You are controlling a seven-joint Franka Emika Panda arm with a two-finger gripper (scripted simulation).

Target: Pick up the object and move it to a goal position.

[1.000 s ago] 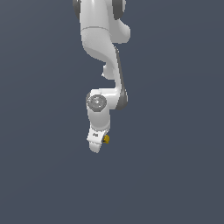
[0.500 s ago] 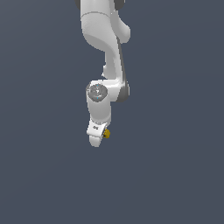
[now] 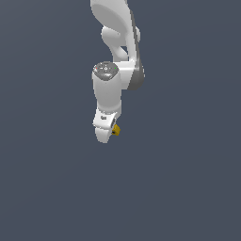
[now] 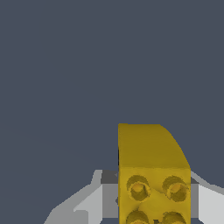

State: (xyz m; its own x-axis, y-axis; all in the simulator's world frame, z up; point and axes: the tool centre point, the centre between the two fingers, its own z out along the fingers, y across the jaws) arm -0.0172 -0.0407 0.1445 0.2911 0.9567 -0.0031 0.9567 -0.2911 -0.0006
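Holding the object (image 3: pixel 116 130) between its fingers, the gripper (image 3: pixel 109 128) hangs at the end of the arm (image 3: pixel 115 70) over a plain grey table (image 3: pixel 188 188), a little left of the middle of the exterior view. In the wrist view the object (image 4: pixel 153 175) is a yellow block with round holes in one face, and it fills the space between the grey fingers (image 4: pixel 92 201), which sit close against its sides. Only a small yellow corner shows past the white gripper in the exterior view, on the view's right side of it.

The main risk appears to be a slip. The block looks large beside the fingers, and the wrist view does not show how deep it sits between them, so a quick swing or a sudden stop could twist it or shake it loose. A second risk is missing the goal: no marker for it shows in either view, so the place to stop cannot be judged from here. Whether the block is clear of the table also cannot be told, since the flat grey gives no shadow or edge; if it is low, a sideways move could drag it out of the grip.
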